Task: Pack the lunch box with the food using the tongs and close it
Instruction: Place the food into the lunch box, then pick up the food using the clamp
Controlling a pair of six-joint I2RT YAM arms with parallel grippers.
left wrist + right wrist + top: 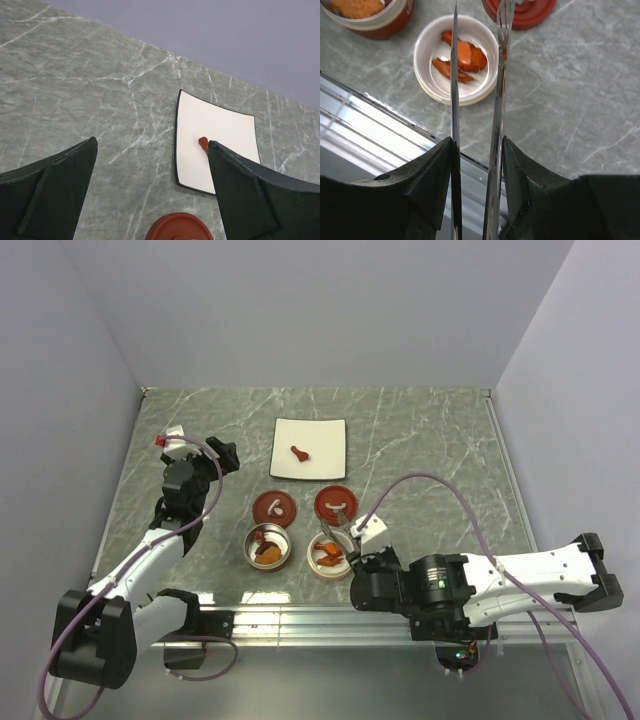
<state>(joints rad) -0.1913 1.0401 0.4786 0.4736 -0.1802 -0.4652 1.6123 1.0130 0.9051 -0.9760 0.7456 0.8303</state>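
Note:
The lunch box stands as two round tins, the left tin (268,547) and the right tin (329,556), both uncovered and holding orange-brown food. One red morsel (298,452) lies on the white plate (325,440). My right gripper (365,540) holds the tongs (454,75), one finger against each arm. The two tong arms stand apart, their tips past the right tin (422,75), by the right lid. My left gripper (152,142) hangs open and empty left of the plate (225,130); its right finger hides part of the morsel (203,143).
Two red lids with white handles, the left one (274,505) and the right one (335,503), lie between the tins and the plate. A metal rail (300,620) runs along the near table edge. Walls close in the table on three sides.

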